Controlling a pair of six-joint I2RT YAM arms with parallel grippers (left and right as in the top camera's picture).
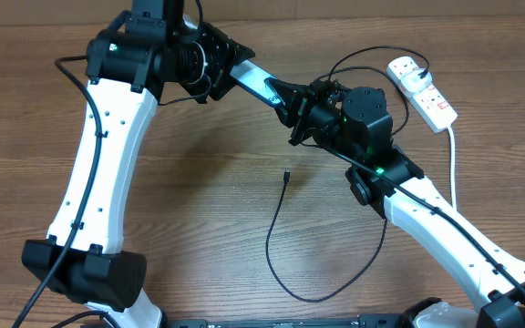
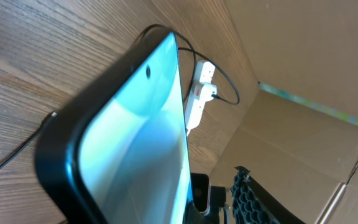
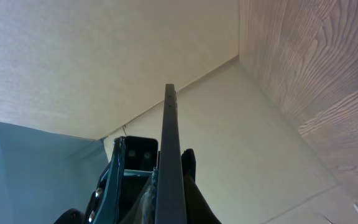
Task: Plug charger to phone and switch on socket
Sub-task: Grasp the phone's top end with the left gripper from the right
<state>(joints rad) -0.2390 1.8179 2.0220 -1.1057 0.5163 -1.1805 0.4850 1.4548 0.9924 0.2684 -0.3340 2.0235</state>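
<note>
my right claw (image 1: 292, 107) pinches one end of the phone (image 1: 261, 87), held above the table (image 1: 199, 210) probably to bare its port, my left claw (image 1: 215, 75) at the other end with its grip hidden so i cannot tell, and the charger (image 1: 285, 176) tip lying loose below, well apart from the socket (image 1: 422, 89).

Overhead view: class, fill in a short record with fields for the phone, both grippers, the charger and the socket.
phone: raised off the table, held at one end
left gripper: at phone's other end; grip hidden, cannot tell
right gripper: shut on phone
charger: connector tip lies loose on table, not in phone
socket: far right on table; switch state unclear
</note>
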